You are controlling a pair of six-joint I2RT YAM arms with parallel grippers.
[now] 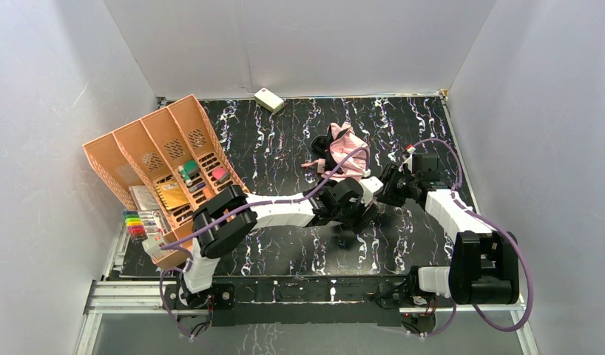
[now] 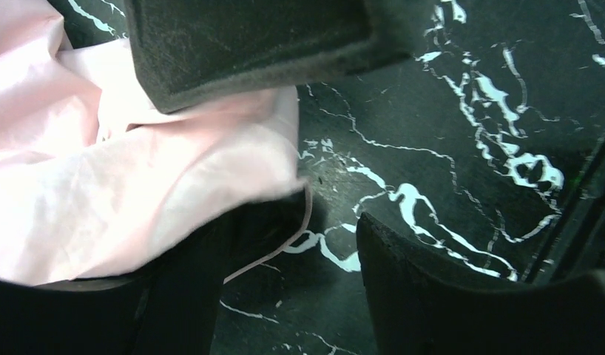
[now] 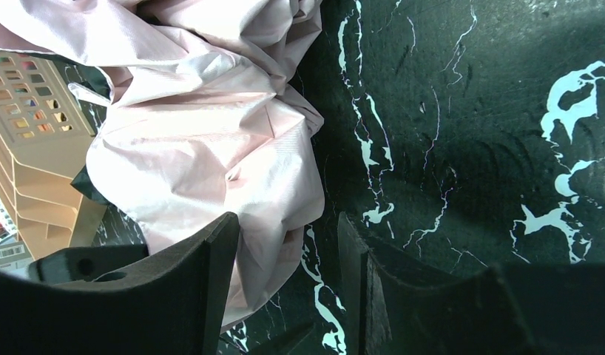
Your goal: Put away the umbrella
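Pink fabric of the umbrella (image 1: 346, 151) lies crumpled on the black marbled desk (image 1: 270, 140), toward its back middle. Left pincer (image 2: 329, 155) stands fairly wide astride the cloth's edge, clamping nothing; right pincer (image 3: 285, 222) gapes likewise at its hem.

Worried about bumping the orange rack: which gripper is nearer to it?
Left. The left gripper is mid-table, right of the orange rack; the right gripper sits just slightly farther right, at the umbrella's edge.
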